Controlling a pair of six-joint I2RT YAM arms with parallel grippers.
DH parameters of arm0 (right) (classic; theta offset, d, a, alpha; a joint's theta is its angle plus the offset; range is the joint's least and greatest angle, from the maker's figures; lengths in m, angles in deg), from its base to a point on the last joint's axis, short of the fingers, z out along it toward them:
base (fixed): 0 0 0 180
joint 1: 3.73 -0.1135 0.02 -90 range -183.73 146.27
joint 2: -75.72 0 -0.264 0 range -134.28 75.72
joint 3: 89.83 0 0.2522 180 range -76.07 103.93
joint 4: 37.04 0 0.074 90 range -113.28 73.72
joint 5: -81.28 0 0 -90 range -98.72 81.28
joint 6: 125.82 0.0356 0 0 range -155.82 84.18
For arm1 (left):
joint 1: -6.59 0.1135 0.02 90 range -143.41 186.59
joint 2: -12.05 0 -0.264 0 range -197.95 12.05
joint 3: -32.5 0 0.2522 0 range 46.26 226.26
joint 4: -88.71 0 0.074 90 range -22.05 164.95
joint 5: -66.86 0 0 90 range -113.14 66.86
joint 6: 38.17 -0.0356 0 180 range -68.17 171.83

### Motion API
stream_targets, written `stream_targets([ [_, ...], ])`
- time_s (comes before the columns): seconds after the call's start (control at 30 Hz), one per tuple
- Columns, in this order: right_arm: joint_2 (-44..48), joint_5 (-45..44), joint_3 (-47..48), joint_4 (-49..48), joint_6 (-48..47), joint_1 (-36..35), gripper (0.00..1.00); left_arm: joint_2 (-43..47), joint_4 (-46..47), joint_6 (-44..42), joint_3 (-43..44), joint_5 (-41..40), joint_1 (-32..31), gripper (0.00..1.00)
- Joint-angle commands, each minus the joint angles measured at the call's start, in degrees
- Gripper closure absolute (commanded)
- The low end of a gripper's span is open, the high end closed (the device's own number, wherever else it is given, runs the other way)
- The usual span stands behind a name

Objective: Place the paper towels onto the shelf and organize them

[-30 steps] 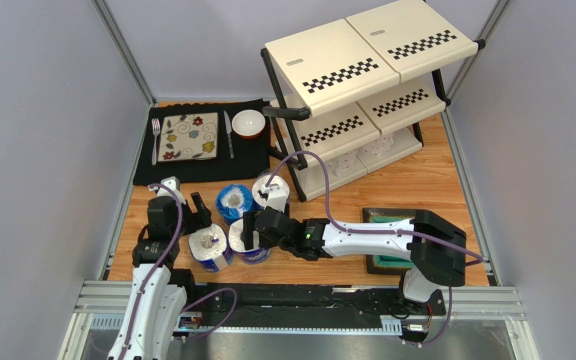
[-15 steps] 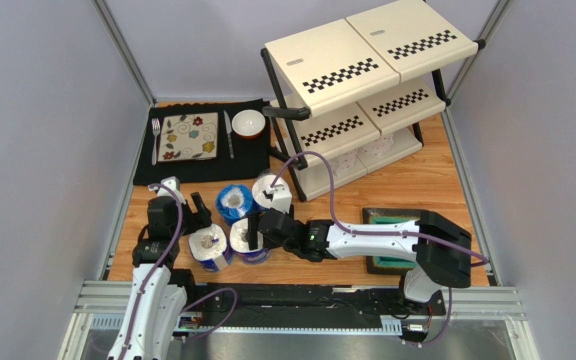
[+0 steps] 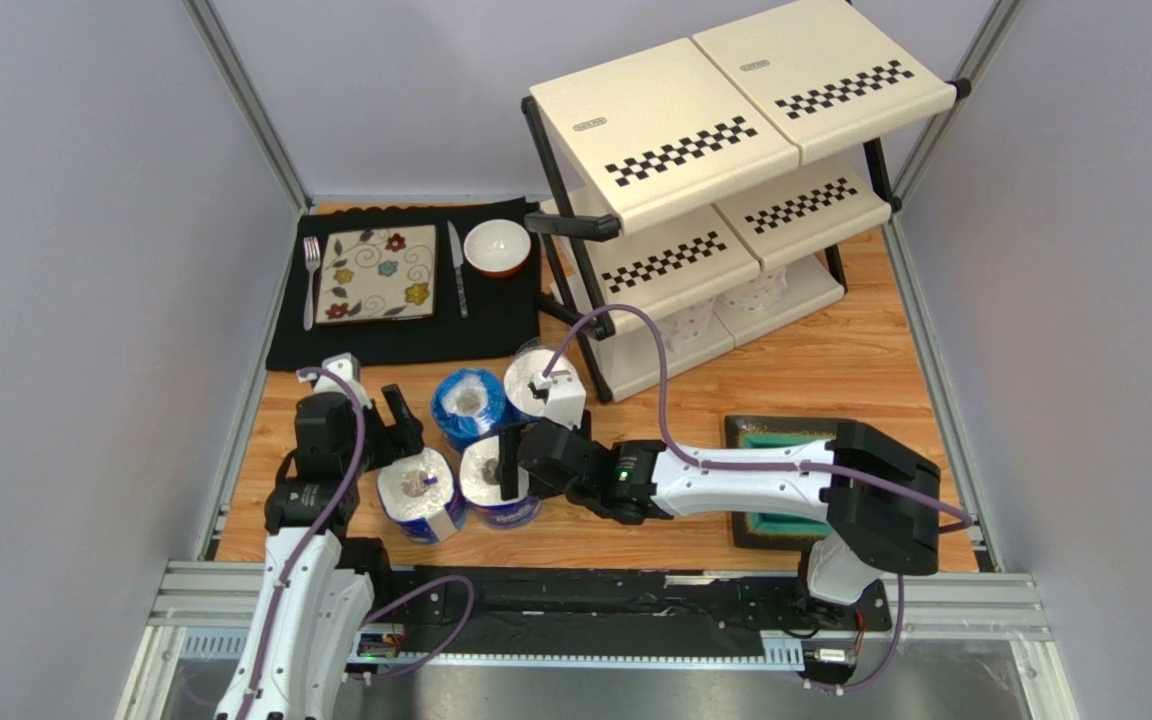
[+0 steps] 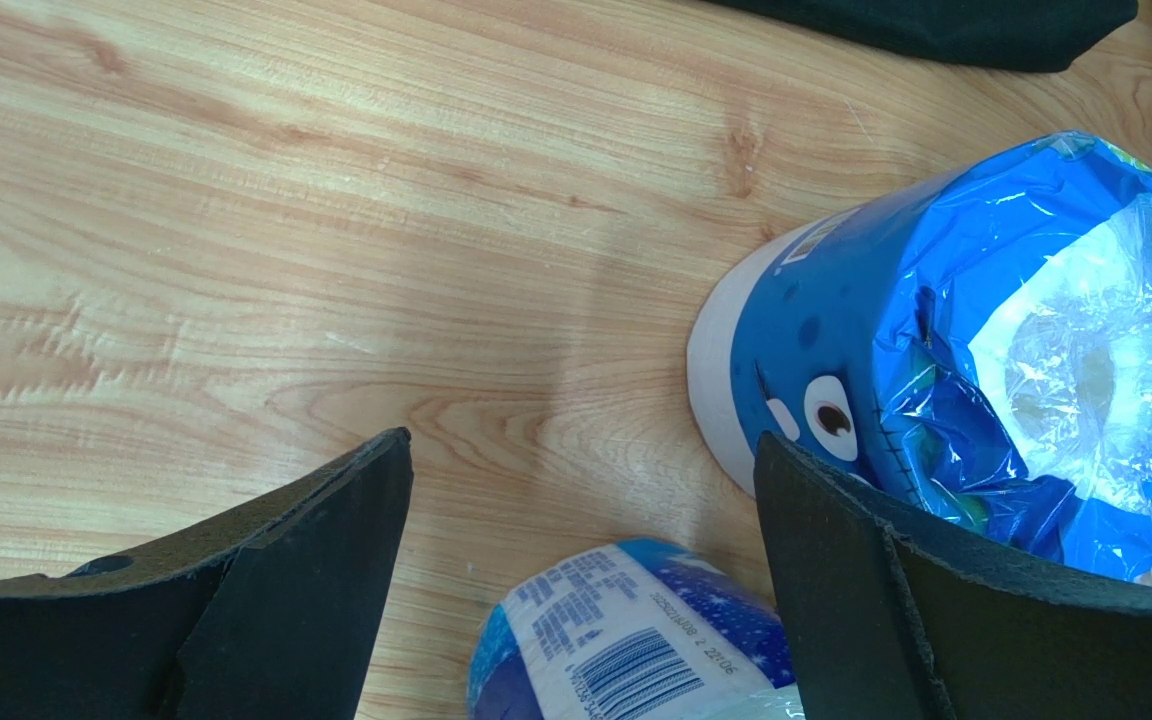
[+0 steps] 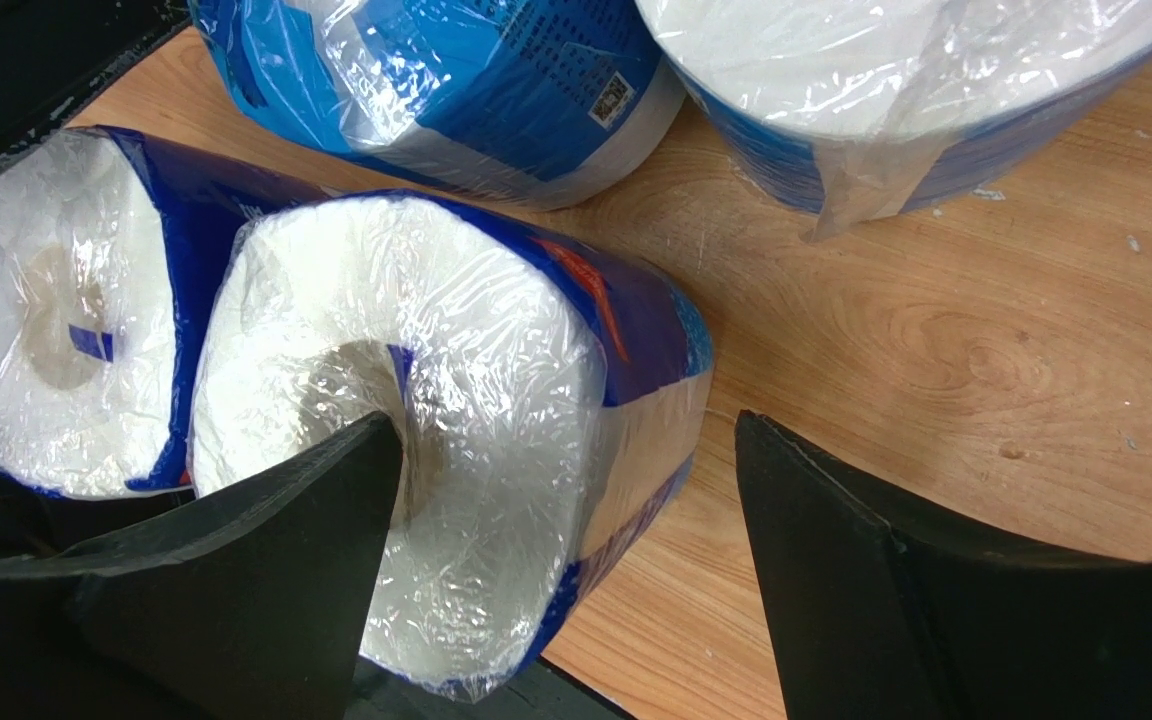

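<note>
My right end effector (image 5: 560,435) is open, with its fingers apart, over one side of a wrapped paper towel roll (image 5: 507,330). One finger is at the hole in the middle and the other is outside the roll.

To do this well, I think I should go down a bit more so the fingers reach deep. Then I should squeeze slowly, because the plastic wrap looks slippery and the roll is soft. Other blue rolls (image 3: 470,402) stand close by, so I would lift straight up.

My left end effector (image 4: 582,450) is open too and holds nothing.

The shelf (image 3: 717,120) is on the far side, with two white rolls (image 3: 695,323) on its bottom level. The counter (image 3: 868,360) is smooth wood. Grey walls (image 3: 86,300) stand all round.
</note>
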Motion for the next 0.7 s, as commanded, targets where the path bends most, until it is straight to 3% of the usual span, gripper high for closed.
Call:
stream_targets([
  [0.0, -2.54, -1.13, 3.5, 0.7, 0.31, 0.06, 0.16, 0.27, 0.78, -0.87, -0.07, 0.82, -0.09, 0.08],
  [0.17, -3.51, -1.48, 4.47, 1.76, 0.14, 0.06, 0.24, 0.18, 0.78, -0.87, -0.07, 0.99, -0.09, 0.08],
  [0.2, -3.42, -1.48, 4.38, 1.85, 0.05, 0.15, 0.33, 0.27, 0.78, -0.87, -0.07, 0.99, -0.09, 0.08],
  [0.27, -2.98, -1.48, 4.12, 1.76, -0.13, 0.23, 0.41, 0.36, 0.78, -0.87, -0.07, 0.99, -0.09, 0.08],
  [0.37, -1.85, -1.22, 3.86, 1.93, -0.56, 0.41, 0.63, 0.36, 0.78, -0.87, -0.07, 0.91, 0.0, 0.08],
  [0.4, -1.14, -1.3, 3.77, 2.37, -0.74, 0.41, 0.74, 0.27, 0.78, -0.78, -0.07, 0.99, 0.0, 0.07],
  [0.67, 11.94, -2.8, 1.66, 4.21, -7.77, 0.41, 0.79, 0.27, 0.78, -0.87, -0.07, 0.99, 0.0, 0.08],
])
